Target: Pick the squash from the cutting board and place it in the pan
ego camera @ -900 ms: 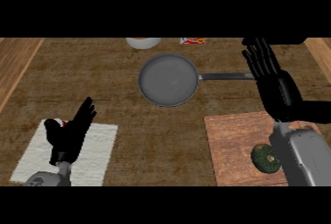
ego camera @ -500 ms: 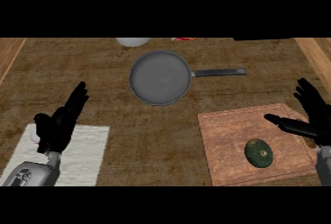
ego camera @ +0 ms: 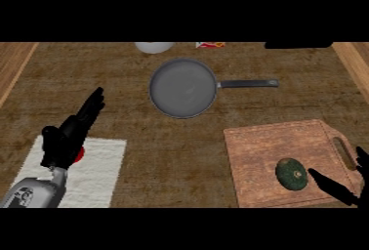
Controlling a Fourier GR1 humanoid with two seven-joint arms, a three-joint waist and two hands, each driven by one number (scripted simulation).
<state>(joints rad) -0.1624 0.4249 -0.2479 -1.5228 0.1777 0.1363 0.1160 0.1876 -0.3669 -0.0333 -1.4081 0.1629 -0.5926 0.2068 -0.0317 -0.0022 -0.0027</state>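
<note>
Head view: where's the right hand (ego camera: 333,188)? — Mia

Bottom right corner, mostly cut off by the edge. Only dark fingers show, spread apart, holding nothing. One tip is just beside the squash (ego camera: 292,174). Can't tell if it touches. — Tom

Squash location? — Mia

On the cutting board (ego camera: 270,146), near-right part, lying flat. Not lifted. — Tom

Pan? — Mia

Pan (ego camera: 184,88) is further up the counter (ego camera: 144,127), left of the board and well apart from it. Handle points right. Nothing in it. — Tom

So progress? — Mia

My read: reach is about done, nothing else. Grasp, lift, carry and release are all left. The hand needs to close around the squash first. — Tom

Left hand (ego camera: 65,141)? — Mia

At the left, open, fingers straight and pointing up, resting over a white towel (ego camera: 97,171). Something red (ego camera: 78,154) peeks out beside it, can't tell what. Not involved. — Tom

Anything in the carry path? — Mia

Between board and pan I see only bare counter. A white bowl (ego camera: 155,47) and a red-and-white packet (ego camera: 210,45) sit at the far edge, beyond the pan. Shouldn't matter. — Tom
</note>
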